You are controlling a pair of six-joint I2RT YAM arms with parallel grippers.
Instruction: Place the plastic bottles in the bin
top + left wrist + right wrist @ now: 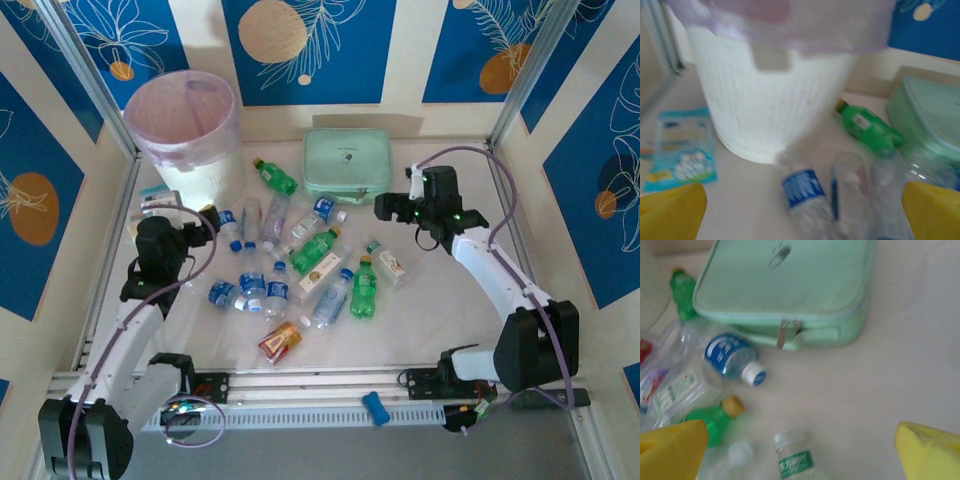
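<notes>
Plastic bottles (315, 248): loose, lying mid-table, none gripped. Bin (185, 150): upright, back-left corner. Mint case (347, 160): behind bottles. Table (440, 300): pale cream. Walls (310, 50): blue-and-cream leaf panels. Left gripper (800, 215), right gripper (800, 450): fingers spread wide, empty.

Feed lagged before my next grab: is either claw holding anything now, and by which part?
Nothing is held. The left claw is open, fingers spread, plastic bottles lying loose ahead; the right claw is open too, gripping nothing.
</notes>
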